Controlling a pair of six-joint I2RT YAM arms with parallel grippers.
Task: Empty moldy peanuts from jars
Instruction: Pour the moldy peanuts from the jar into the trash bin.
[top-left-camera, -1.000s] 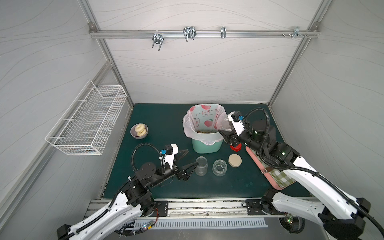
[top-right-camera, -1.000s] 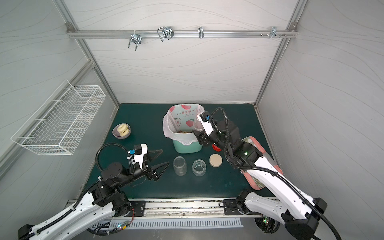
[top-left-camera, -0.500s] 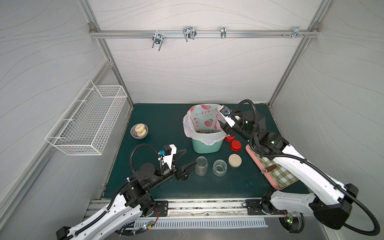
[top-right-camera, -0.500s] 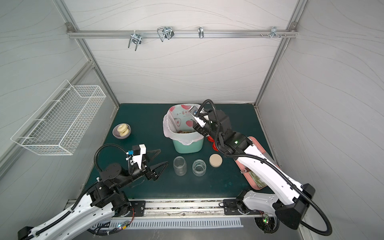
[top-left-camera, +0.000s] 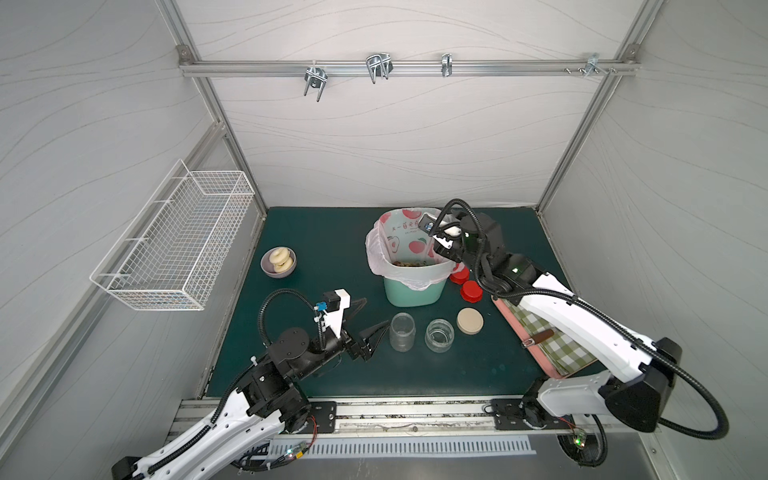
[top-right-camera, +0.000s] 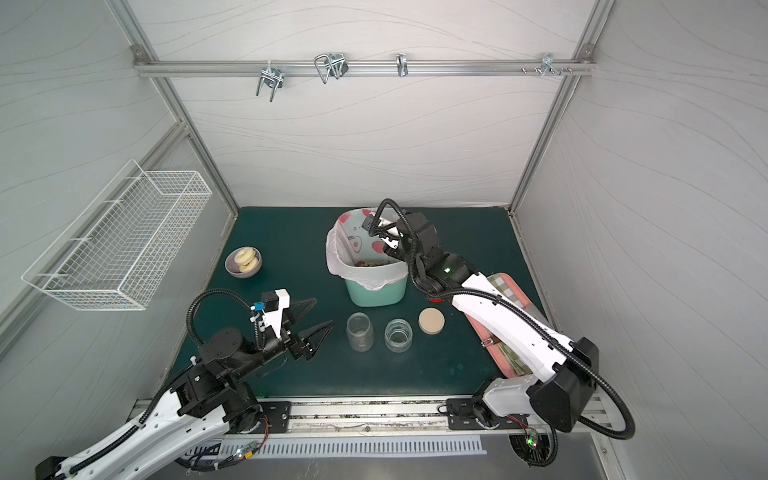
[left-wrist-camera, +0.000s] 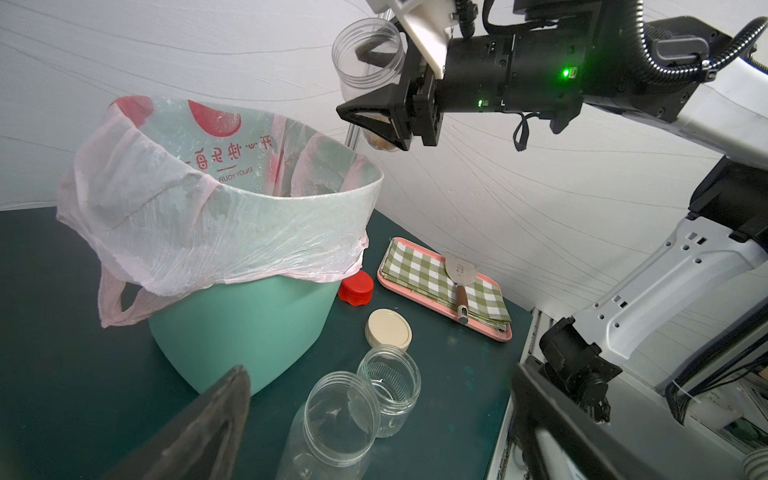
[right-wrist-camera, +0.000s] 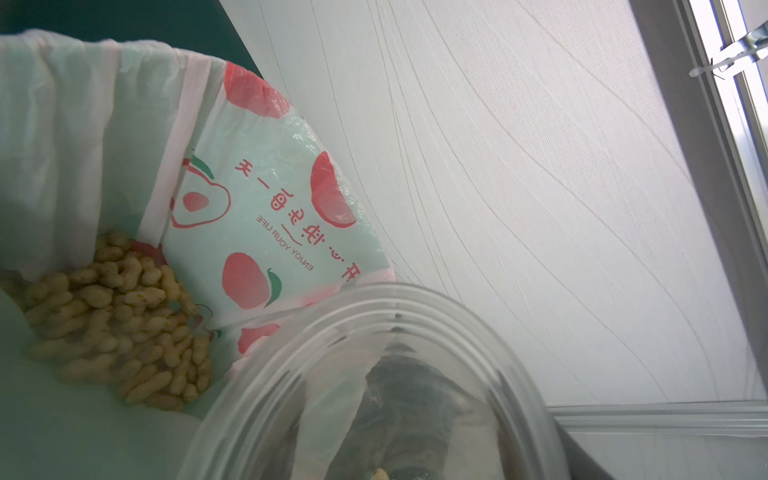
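My right gripper (top-left-camera: 441, 241) is shut on a clear jar (left-wrist-camera: 369, 54), which it holds tilted above the right rim of the mint-green bin (top-left-camera: 411, 293). A few moldy peanuts (left-wrist-camera: 379, 142) lie at that jar's bottom end, and a heap of them (right-wrist-camera: 116, 324) lies in the bin's pink bag. Two open jars stand in front of the bin, a taller one (top-left-camera: 402, 331) and a squat one (top-left-camera: 439, 334); both look empty. My left gripper (top-left-camera: 376, 311) is open, low over the mat, just left of the taller jar.
A beige lid (top-left-camera: 470, 320) and two red lids (top-left-camera: 471, 291) lie right of the bin. A pink tray (top-left-camera: 505, 309) with checked cloth and a spatula sits under the right arm. A bowl of pastries (top-left-camera: 278, 262) is at the left, below a wire basket (top-left-camera: 178, 245).
My right arm has carried the jar up and back from beside the red lids to above the bin's right rim. The left arm has hardly moved.
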